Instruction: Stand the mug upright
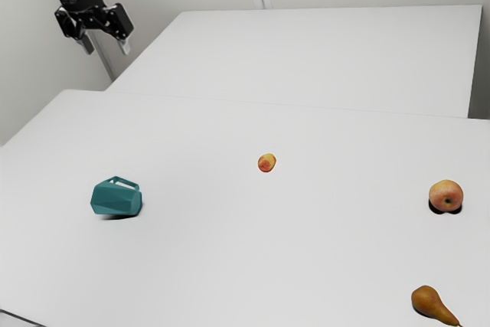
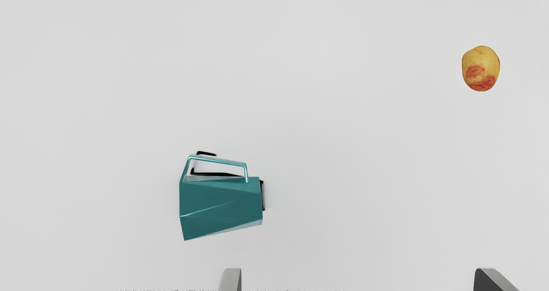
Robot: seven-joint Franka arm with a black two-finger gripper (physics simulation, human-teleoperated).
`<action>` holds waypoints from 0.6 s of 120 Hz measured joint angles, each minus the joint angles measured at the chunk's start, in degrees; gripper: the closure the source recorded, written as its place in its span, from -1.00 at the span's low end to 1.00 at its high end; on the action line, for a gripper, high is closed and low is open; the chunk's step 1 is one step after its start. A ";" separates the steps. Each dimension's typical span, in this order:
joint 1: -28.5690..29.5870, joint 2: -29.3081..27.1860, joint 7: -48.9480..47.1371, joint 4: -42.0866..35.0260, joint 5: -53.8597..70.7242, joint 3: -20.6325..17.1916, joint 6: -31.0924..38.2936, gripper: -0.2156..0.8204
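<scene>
High above the table, in the exterior view's upper left, my gripper (image 1: pixel 107 47) points downward, well clear of the mug. The teal faceted mug (image 1: pixel 116 198) lies on its side on the white table, its handle sticking out from the body. From the wrist camera, the mug (image 2: pixel 221 205) shows its long side and its angular handle. My gripper (image 2: pixel 358 280) is open, its two fingertips wide apart with nothing between them.
A small yellow-red fruit (image 1: pixel 266 162) sits mid-table (image 1: pixel 199 266); the wrist view has this fruit (image 2: pixel 481 68) too. An apple (image 1: pixel 445 196) and a brown pear (image 1: pixel 433 305) lie toward the exterior view's right. Another white surface (image 1: pixel 306 51) stands behind.
</scene>
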 joint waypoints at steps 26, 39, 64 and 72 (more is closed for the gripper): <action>2.30 -2.40 0.80 -4.02 -1.64 -2.13 0.32 -0.56; 2.60 -13.33 0.75 -20.63 -4.19 -2.01 5.00 -0.55; 12.86 -22.57 1.72 -45.05 -11.12 2.08 16.24 -0.55; 16.67 -21.77 3.94 -49.92 -14.76 4.19 19.94 -0.55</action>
